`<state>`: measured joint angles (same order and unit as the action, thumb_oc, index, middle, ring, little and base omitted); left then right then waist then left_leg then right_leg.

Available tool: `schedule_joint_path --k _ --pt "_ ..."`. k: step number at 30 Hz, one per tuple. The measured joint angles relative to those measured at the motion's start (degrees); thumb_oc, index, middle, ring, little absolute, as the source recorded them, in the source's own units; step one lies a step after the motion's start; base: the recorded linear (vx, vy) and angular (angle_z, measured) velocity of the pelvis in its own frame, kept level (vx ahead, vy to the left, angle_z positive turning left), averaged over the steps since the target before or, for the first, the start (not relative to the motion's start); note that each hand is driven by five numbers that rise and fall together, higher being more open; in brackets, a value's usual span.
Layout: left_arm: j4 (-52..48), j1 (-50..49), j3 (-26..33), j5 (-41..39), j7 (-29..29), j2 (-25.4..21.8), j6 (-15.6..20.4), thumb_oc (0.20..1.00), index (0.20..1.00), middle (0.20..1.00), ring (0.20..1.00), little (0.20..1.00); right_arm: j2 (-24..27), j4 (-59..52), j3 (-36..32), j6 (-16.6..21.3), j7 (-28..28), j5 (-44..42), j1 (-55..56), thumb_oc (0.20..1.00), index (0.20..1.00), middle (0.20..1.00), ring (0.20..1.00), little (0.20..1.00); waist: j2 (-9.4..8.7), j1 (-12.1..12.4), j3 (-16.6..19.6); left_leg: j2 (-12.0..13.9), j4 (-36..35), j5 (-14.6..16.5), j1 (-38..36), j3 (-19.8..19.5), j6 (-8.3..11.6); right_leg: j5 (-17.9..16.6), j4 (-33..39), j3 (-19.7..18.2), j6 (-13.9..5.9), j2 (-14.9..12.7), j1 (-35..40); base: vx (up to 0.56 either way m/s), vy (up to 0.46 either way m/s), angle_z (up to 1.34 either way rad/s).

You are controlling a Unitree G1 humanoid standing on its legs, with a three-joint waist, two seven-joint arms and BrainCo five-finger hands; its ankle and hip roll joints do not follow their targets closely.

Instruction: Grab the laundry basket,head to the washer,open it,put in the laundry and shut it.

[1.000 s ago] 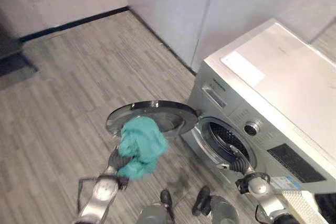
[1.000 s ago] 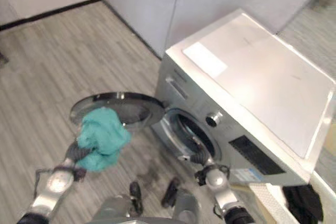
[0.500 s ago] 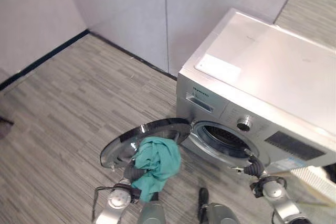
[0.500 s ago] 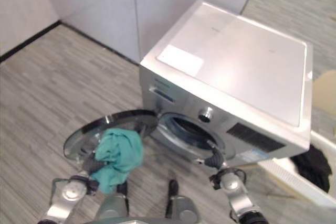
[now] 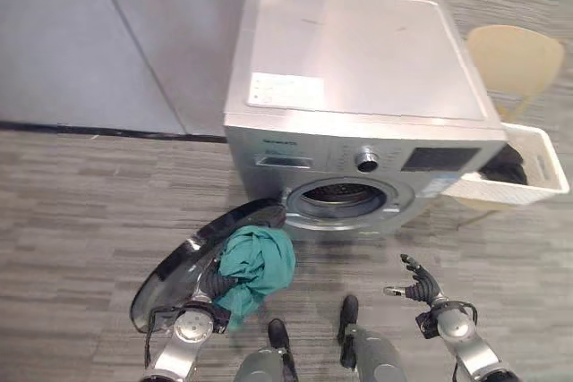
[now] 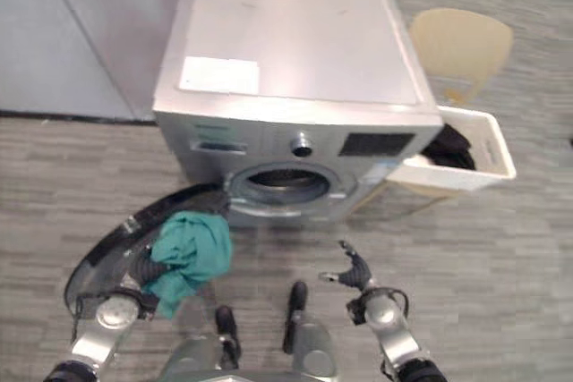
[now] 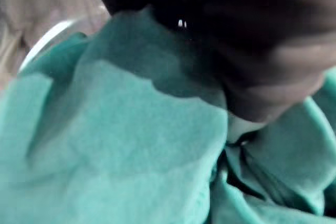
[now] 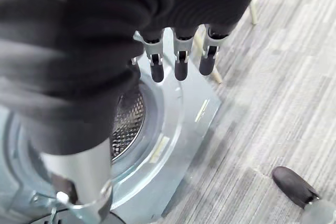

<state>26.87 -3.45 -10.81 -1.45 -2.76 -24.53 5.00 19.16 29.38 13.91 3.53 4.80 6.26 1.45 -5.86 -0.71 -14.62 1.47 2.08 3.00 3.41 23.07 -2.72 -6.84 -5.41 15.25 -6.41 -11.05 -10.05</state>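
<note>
**Now the teal garment goes into the drum**

Now the left hand [image 5: 218, 281] has its fingers curled into a bunched teal garment [image 5: 257, 259], held low in front of the washing machine [image 5: 358, 123], just over the inner face of the swung-open door [image 5: 183, 261]. The right hand [image 5: 417, 288] hangs free with relaxed, spread fingers, holding nothing, below the drum opening [image 5: 342, 193].

To load well, I judge the left hand should lift the cloth clear of the door's rim, carry it across to the opening, and push it deep enough that no loose fold trails over the seal.

The washer stands on grey wood-grain flooring [image 5: 81, 194] against pale wall panels [image 5: 152, 33]. The white laundry basket [image 5: 524, 172], with dark clothes inside, sits beside the machine on a tan chair [image 5: 512, 58].
</note>
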Motion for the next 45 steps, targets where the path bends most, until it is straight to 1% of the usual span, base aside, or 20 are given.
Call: schedule_joint_path --k 3,6,7,8,9,10,12,15,17,18,19,23,25,26,30,32,34,38,42,45 --pt "0.1 -0.4 0.0 0.0 -0.1 0.0 -0.1 0.200 0.200 0.200 0.200 0.200 0.0 0.2 0.0 0.0 0.1 0.0 -0.2 1.000 1.000 1.000 1.000 1.000 -0.28 0.6 0.1 0.0 -1.2 -0.8 -0.3 -0.2 0.53 -0.2 3.9 0.5 -0.39 -0.9 1.5 0.17 -0.181 -0.53" --pt "1.0 -0.2 0.1 -0.1 -0.9 1.0 -0.1 0.200 0.200 0.200 0.200 0.200 -0.1 0.7 0.0 0.0 0.1 0.0 0.2 1.000 1.000 1.000 1.000 1.000 1.21 -1.2 -0.8 1.4 -1.4 -1.2 -0.9 -1.6 1.23 -0.3 5.1 -0.5 -0.55 -1.0 1.0 0.20 -0.218 0.08" --pt "1.0 -0.2 0.1 -0.1 -0.9 1.5 -0.1 0.200 0.200 0.200 0.200 0.200 -0.1 1.0 0.1 -0.1 0.0 0.0 1.4 1.000 1.000 1.000 1.000 1.000 0.66 -1.0 -0.6 1.4 -2.6 -1.8 -2.4 -2.4 2.88 -1.0 6.3 -1.7 -0.64 -1.4 1.5 0.22 -0.416 0.37" --pt "1.0 -0.2 0.0 -0.1 -1.0 2.5 -0.1 0.200 0.200 0.200 0.200 0.200 0.2 1.5 -0.1 -0.2 0.0 0.0 1.4 1.000 1.000 1.000 1.000 1.000 1.88 -1.1 -0.6 2.8 -3.5 -2.3 -3.4 -3.3 3.89 -1.4 6.5 -1.2 -0.02 0.0 2.7 0.27 -0.397 0.24" --pt "0.0 -1.8 0.1 -0.2 -0.9 3.5 0.1 0.200 0.200 0.200 0.200 0.200 0.8 1.7 0.0 0.0 0.0 0.0 1.4 1.000 1.000 1.000 1.000 1.000 3.47 -1.1 -0.4 5.7 -3.2 -4.1 -3.8 -3.7 6.22 0.0 6.4 0.6 1.77 3.1 3.8 0.25 -0.421 0.19" --pt "0.0 -1.8 0.0 -0.4 -0.9 4.2 0.0 0.200 0.200 0.200 0.200 0.200 1.4 1.3 -0.2 0.0 0.1 0.0 1.4 1.000 1.000 1.000 1.000 1.000 4.07 -1.0 -0.4 7.2 -2.2 -3.7 -3.4 -4.7 6.37 1.0 6.6 1.0 2.92 4.3 4.4 0.22 -0.268 0.08" --pt "0.0 -2.1 -0.3 -0.7 -0.8 4.8 -0.1 0.200 0.200 0.200 0.200 0.200 2.8 0.9 -0.3 0.1 0.2 -0.1 1.1 1.000 1.000 1.000 1.000 1.000 4.25 -0.7 -0.4 9.4 -0.6 -4.3 -3.3 -5.8 6.44 2.1 6.9 1.5 4.43 7.0 5.4 0.12 -0.247 0.05" --pt "0.1 -2.1 -0.7 -0.7 -0.8 5.0 -0.1 0.200 0.200 0.200 0.200 0.200 4.6 0.4 -2.7 0.4 0.7 -0.1 0.1 1.000 1.000 1.000 1.000 1.000 3.76 -0.5 -0.3 12.3 6.4 -5.9 -0.4 -8.8 6.42 2.9 6.8 2.2 6.62 9.1 6.5 -0.01 -0.159 -0.04" --pt "0.1 -1.3 -0.7 -0.7 -0.9 5.3 -0.1 0.200 0.200 0.200 0.200 0.200 5.5 0.5 -2.8 0.4 1.4 -0.2 -0.2 1.000 1.000 1.000 1.000 1.000 3.65 -0.7 -0.4 12.0 10.5 -8.2 3.2 -11.6 7.22 3.6 6.4 2.9 7.68 8.8 6.2 0.07 -0.077 0.16" --pt "0.2 0.1 -0.8 -0.7 -1.0 6.0 0.0 0.200 0.200 0.200 0.200 0.200 6.0 0.6 -3.4 0.4 1.5 -0.3 -0.1 1.000 1.000 1.000 1.000 1.000 3.02 -0.7 -0.8 9.8 11.6 -5.9 5.5 -15.4 9.37 4.0 6.7 3.1 8.33 7.8 6.2 0.07 -0.036 0.24" --pt "0.3 0.6 -0.7 -0.8 -1.1 6.2 0.0 0.200 0.200 0.200 0.200 0.200 6.0 0.8 -3.4 0.4 1.5 -0.3 -0.2 1.000 1.000 1.000 1.000 1.000 2.68 -0.6 -0.9 7.9 9.2 -5.5 5.7 -15.8 9.71 4.0 6.9 3.0 8.34 7.3 6.4 0.06 -0.014 0.14" --pt "1.7 1.7 -0.4 -1.3 -2.1 6.3 0.0 0.200 0.200 0.200 0.200 0.200 5.4 1.0 -3.1 0.4 1.7 -0.7 -0.4 1.000 1.000 1.000 1.000 1.000 3.59 -0.2 -1.3 4.4 3.7 -6.9 7.4 -15.4 8.39 4.5 7.3 2.8 8.98 9.0 6.7 0.03 0.022 -0.08" --pt "2.4 2.0 -0.1 -2.6 -2.3 6.3 0.0 0.200 0.200 0.200 0.200 0.200 5.5 0.9 -2.6 0.5 1.7 -0.7 -0.9 1.000 1.000 1.000 1.000 1.000 4.22 1.3 -1.8 4.8 1.4 -8.3 6.6 -15.9 7.29 4.6 6.3 0.5 8.84 10.7 6.0 0.00 0.079 -0.56" --pt "2.7 2.0 -0.1 -2.8 -2.5 6.0 -0.1 0.200 0.200 0.200 0.200 0.200 5.1 1.1 -2.5 0.5 1.9 -0.7 -1.2 1.000 1.000 1.000 1.000 1.000 4.25 1.6 -2.1 5.4 1.1 -7.2 6.1 -15.2 6.02 4.9 5.5 -0.2 8.42 11.2 5.7 -0.08 0.095 -0.54" --pt "3.5 7.5 -0.4 -3.0 -4.6 4.4 -0.1 0.200 0.200 0.200 0.200 0.200 4.2 1.3 -1.9 0.5 2.6 -0.8 -3.0 1.000 1.000 1.000 1.000 1.000 2.33 1.0 -4.9 3.4 4.0 -6.1 10.3 -14.0 4.67 9.9 -7.5 -1.7 6.54 7.6 -3.6 -0.07 0.088 -0.09" --pt "3.7 13.2 -0.3 -5.2 -6.7 2.9 -0.1 0.200 0.200 0.200 0.200 0.200 4.2 1.5 -1.0 0.4 2.7 -2.0 -7.3 1.000 1.000 1.000 1.000 1.000 1.27 1.0 -9.3 2.0 12.7 -2.0 16.7 -12.4 3.26 14.2 -19.6 -4.4 6.66 4.1 -12.3 -0.08 0.055 -0.22" --pt "3.5 15.6 -0.1 -5.5 -8.0 2.9 0.0 0.200 0.200 0.200 0.200 0.200 4.2 0.6 -0.7 0.4 3.2 -2.6 -8.9 1.000 1.000 1.000 1.000 1.000 1.49 0.7 -10.0 2.1 17.1 -0.3 20.7 -11.8 2.89 15.1 -23.0 -5.4 6.23 3.8 -16.1 -0.08 0.032 -0.19" --pt "1.8 22.6 0.3 -8.1 -11.3 1.5 0.5 0.200 0.200 0.200 0.200 0.200 4.1 -2.4 -0.5 0.6 6.3 -3.2 -14.9 1.000 1.000 1.000 1.000 1.000 0.94 -0.4 -13.4 5.2 36.3 7.0 35.7 -11.1 1.37 19.7 -38.1 -7.6 7.22 3.2 -30.3 -0.09 0.019 -0.19" --pt "2.9 31.5 -0.3 -11.5 -14.5 0.9 0.7 0.200 0.200 0.200 0.200 0.200 3.7 -4.3 0.1 1.1 8.4 -5.3 -20.1 1.000 1.000 1.000 1.000 1.000 0.84 -1.4 -14.6 8.2 48.3 10.8 47.4 -11.0 0.68 21.7 -47.9 -9.1 8.04 4.4 -42.2 -0.06 0.017 -0.27" --pt "3.8 42.1 -0.8 -11.9 -17.4 -3.6 1.1 0.200 0.200 0.200 0.200 0.200 3.9 -6.7 -0.1 1.9 10.0 -7.4 -23.8 1.000 1.000 1.000 1.000 1.000 0.81 -3.6 -15.8 10.5 58.3 13.9 57.1 -11.4 -0.37 24.1 -57.3 -10.4 9.30 5.0 -52.2 0.00 0.007 -0.24"
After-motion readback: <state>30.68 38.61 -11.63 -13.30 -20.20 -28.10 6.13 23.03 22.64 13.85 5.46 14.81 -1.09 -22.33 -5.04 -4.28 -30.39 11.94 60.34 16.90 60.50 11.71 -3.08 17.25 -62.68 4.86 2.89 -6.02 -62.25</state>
